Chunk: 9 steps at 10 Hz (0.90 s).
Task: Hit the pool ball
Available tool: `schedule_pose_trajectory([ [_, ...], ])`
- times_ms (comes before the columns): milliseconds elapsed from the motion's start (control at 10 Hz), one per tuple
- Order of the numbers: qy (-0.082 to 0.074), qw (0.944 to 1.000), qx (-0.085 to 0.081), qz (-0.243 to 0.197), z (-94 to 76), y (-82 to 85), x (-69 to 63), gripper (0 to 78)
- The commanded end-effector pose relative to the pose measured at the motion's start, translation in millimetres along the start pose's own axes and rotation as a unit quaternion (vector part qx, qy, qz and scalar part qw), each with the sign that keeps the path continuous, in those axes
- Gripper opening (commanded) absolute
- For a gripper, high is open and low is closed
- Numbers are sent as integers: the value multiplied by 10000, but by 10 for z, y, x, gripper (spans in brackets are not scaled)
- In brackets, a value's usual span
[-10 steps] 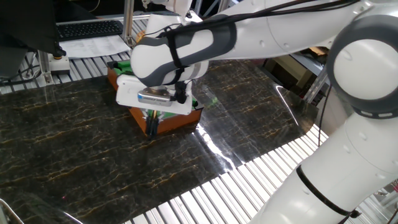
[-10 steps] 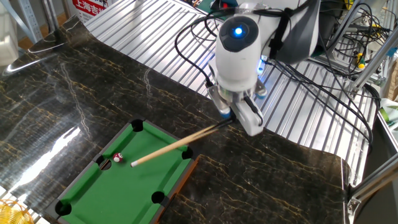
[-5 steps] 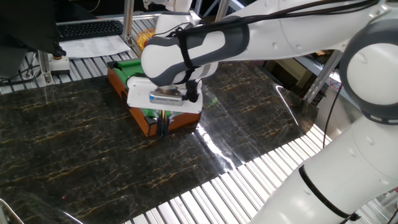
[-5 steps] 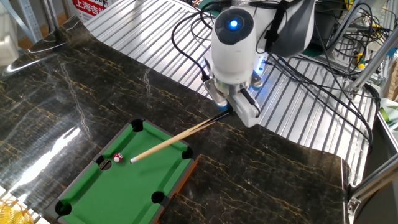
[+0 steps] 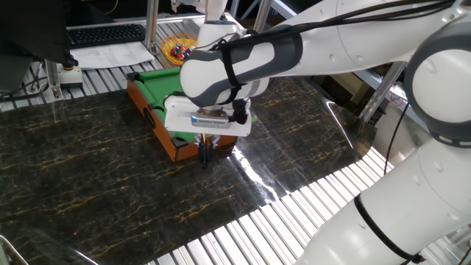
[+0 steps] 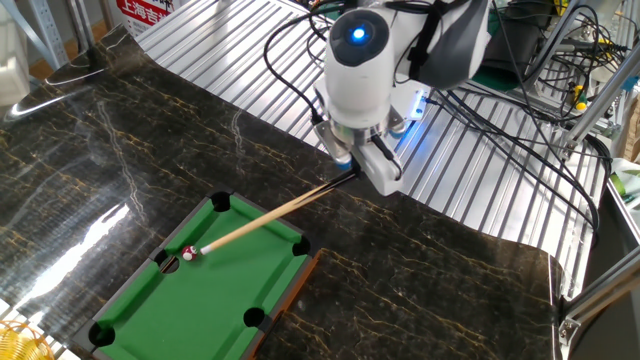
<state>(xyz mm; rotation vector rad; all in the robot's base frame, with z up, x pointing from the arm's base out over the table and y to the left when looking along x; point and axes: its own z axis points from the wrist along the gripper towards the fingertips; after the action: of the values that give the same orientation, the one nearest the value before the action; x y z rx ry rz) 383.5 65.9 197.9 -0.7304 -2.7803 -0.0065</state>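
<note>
I see the gripper [image 6: 352,171] clamped on the cue stick's [image 6: 270,213] dark butt. The stick's far tip touches the pool ball [image 6: 188,253], well ahead on the pool table [image 6: 232,292].

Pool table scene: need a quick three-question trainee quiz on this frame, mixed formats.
1. True or false: the pincer grips the dark end of the cue stick.
2. Multiple choice: the stick's pale tip is (A) at the red ball, (B) in a corner pocket, (C) off the pool table.
3. Fill in: the ball lies beside a ____ on the table's long edge.

Key: 1 true. 2 A. 3 pocket.
</note>
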Motion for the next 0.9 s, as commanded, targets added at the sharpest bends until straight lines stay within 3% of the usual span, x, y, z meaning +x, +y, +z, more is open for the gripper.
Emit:
schedule_pose_trajectory([
  [100,37,9999,54,157,19,-43,-6,11],
  [900,113,9999,6,30,25,-45,2,11],
])
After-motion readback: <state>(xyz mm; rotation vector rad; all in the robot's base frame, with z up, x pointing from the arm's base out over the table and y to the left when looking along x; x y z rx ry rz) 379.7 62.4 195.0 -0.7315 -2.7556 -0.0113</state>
